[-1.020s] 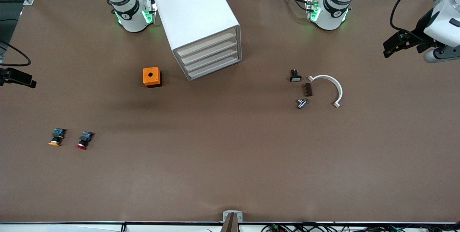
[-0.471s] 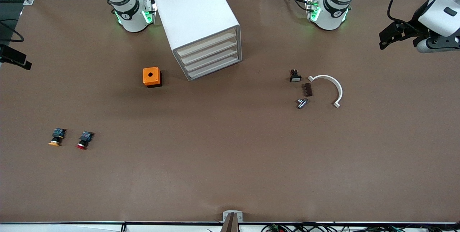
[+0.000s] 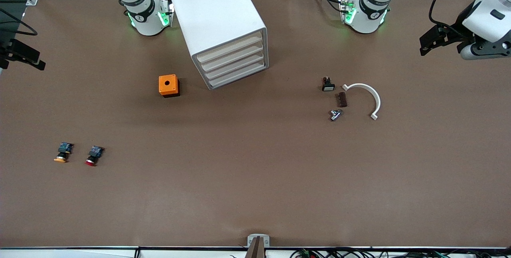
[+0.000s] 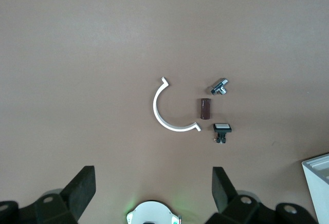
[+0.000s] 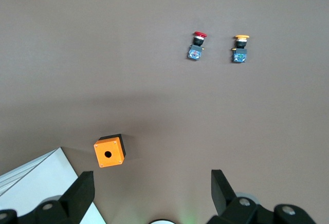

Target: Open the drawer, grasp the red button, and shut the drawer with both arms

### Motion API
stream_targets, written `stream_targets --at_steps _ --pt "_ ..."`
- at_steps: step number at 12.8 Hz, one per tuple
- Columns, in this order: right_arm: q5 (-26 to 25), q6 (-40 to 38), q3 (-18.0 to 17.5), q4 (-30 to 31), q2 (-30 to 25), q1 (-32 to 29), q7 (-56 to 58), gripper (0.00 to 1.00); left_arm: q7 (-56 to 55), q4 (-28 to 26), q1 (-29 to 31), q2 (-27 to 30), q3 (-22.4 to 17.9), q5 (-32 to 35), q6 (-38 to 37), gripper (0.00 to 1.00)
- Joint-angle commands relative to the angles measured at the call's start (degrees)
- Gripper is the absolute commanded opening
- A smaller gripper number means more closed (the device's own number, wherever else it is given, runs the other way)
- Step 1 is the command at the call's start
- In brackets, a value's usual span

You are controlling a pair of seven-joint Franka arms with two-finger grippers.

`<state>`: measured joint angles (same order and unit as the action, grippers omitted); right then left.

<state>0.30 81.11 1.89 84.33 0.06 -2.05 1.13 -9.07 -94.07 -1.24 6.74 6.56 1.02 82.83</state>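
The white cabinet point(image 3: 217, 18) stands near the robots' bases, and its corner shows in the right wrist view point(image 5: 36, 183). The drawer point(image 3: 231, 49), uppermost of four, is shut. The button point(image 3: 92, 156) with the red cap lies on the table near the right arm's end, nearer the front camera than the cabinet, and shows in the right wrist view point(image 5: 197, 45). My right gripper point(image 5: 151, 193) is open and empty, high over the table's edge point(image 3: 24, 52). My left gripper point(image 4: 151, 193) is open and empty, high over the left arm's end point(image 3: 431, 40).
An orange-capped button point(image 3: 62, 152) lies beside the red one. An orange cube with a hole point(image 3: 168, 85) sits beside the cabinet. A white curved clip point(image 3: 369, 98), a brown block point(image 3: 341, 99), a metal fitting point(image 3: 335, 114) and a black switch point(image 3: 327, 85) lie toward the left arm's end.
My right gripper has shifted toward the robots' base side of the table, staying open and empty. Nothing on the table has moved.
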Motion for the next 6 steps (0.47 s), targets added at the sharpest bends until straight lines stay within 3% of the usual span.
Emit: stream_targets --at_steps 1,6 --pt "0.93 0.63 0.57 1.89 -1.29 0.03 -0.78 1.0 1.07 0.11 0.1 -0.23 -0.15 -0.58 0.49 1.0" --pt "2.51 1.24 0.74 3.21 -2.34 -0.93 -0.69 1.0 1.07 0.47 0.01 -0.85 0.03 -0.49 1.11 1.0"
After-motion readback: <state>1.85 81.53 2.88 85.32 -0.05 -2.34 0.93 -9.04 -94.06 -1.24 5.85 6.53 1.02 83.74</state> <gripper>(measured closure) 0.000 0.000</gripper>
